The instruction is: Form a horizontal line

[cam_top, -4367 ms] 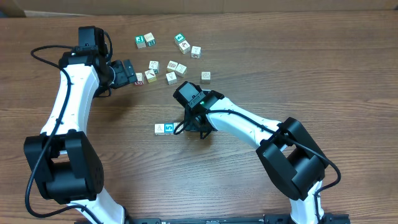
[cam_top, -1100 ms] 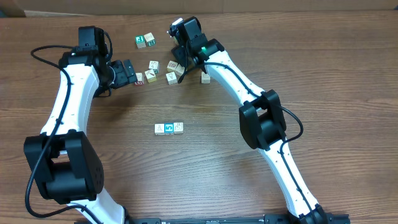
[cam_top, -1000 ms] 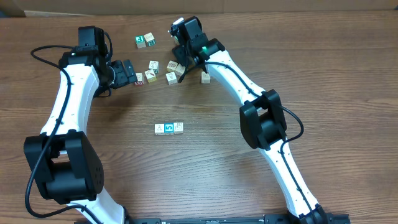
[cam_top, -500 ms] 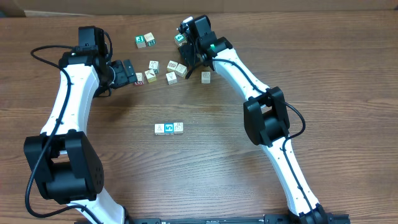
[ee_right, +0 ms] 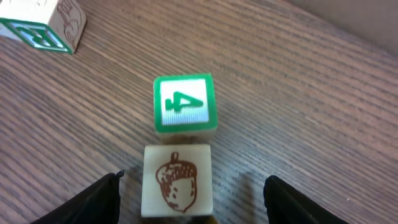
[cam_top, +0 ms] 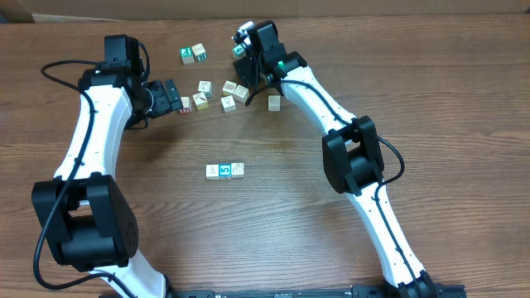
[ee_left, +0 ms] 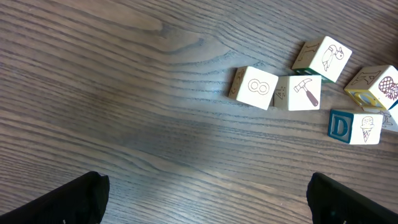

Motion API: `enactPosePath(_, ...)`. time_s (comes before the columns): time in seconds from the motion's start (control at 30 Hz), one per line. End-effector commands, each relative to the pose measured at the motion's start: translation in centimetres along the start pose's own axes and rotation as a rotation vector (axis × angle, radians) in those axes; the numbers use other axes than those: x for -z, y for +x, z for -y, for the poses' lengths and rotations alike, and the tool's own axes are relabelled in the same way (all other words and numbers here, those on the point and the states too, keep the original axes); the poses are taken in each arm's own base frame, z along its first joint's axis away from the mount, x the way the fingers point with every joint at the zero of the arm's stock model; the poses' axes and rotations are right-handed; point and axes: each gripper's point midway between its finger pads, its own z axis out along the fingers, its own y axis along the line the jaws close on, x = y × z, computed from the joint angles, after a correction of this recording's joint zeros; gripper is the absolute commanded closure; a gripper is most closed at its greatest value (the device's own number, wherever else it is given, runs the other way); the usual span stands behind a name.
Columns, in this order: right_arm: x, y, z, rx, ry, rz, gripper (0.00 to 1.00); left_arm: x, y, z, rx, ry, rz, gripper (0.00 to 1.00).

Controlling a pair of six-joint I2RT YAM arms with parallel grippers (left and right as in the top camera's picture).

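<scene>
The horizontal line lies mid-table: a whitish cube [cam_top: 213, 171], a blue-faced "5" cube [cam_top: 225, 170] and another whitish cube [cam_top: 238, 169], side by side. My right gripper [cam_top: 247, 64] is at the far cluster, well away from them. In the right wrist view it [ee_right: 194, 199] is open and straddles a whitish acorn cube [ee_right: 177, 180], with a gap on each side. A green-faced "4" cube [ee_right: 185, 104] sits just beyond the acorn cube. My left gripper [cam_top: 170, 97] hangs open and empty at the cluster's left end; only bare wood lies between its fingertips [ee_left: 81, 199].
Loose cubes lie ahead of the left gripper: an "8" cube [ee_left: 255, 88], a hammer cube [ee_left: 301, 92], a bird cube [ee_left: 323, 57] and a "D" cube [ee_left: 354, 126]. Two more cubes [cam_top: 193, 54] sit at the far edge. A lone cube [cam_top: 274, 101] lies right of the cluster.
The right gripper left a third cube at the row's right end, then travelled up to the far cluster and now hovers around the acorn cube. The left arm has not moved.
</scene>
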Motion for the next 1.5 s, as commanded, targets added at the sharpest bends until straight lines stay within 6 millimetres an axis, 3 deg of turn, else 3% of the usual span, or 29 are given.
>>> enactPosePath(0.0,-0.3,0.0,-0.5,-0.002,-0.01,0.005,0.34,-0.1,-0.1,0.5,-0.012,0.0,0.005,0.0)
enactPosePath(0.27,-0.1,-0.2,-0.5,-0.003,-0.009,0.008,0.7,-0.1,-0.1,0.5,-0.012,0.0,0.005,0.0)
enactPosePath(0.53,2.7,-3.5,-0.1,-0.002,-0.002,0.074,0.72,-0.1,-0.1,0.5,-0.012,0.0,0.005,0.0)
enactPosePath(0.7,6.4,-6.9,0.2,-0.001,0.004,0.136,0.72,-0.1,-0.1,0.5,-0.012,0.0,0.005,0.0)
enactPosePath(0.83,10.4,-9.3,0.8,-0.005,0.012,0.169,0.73,-0.1,-0.1,0.5,-0.012,-0.001,0.005,0.0)
enactPosePath(0.93,14.9,-11.1,1.2,-0.008,0.017,0.183,0.73,-0.1,-0.1,0.5,-0.012,0.0,0.005,0.0)
enactPosePath(1.03,18.3,-11.6,1.2,-0.013,0.015,0.171,0.73,-0.1,-0.1,0.5,-0.012,-0.001,0.005,0.0)
enactPosePath(1.2,23.5,-10.2,0.9,-0.133,0.001,0.077,0.73,-0.1,-0.1,0.5,-0.012,0.0,0.005,0.0)
enactPosePath(1.33,26.1,-6.4,0.5,-0.258,-0.001,-0.084,0.76,-0.1,-0.1,0.5,-0.012,0.0,0.005,0.0)
enactPosePath(1.47,26.8,-1.5,-1.2,-0.349,-0.05,-0.298,0.78,-0.1,-0.1,0.5,-0.012,-0.001,0.005,0.0)
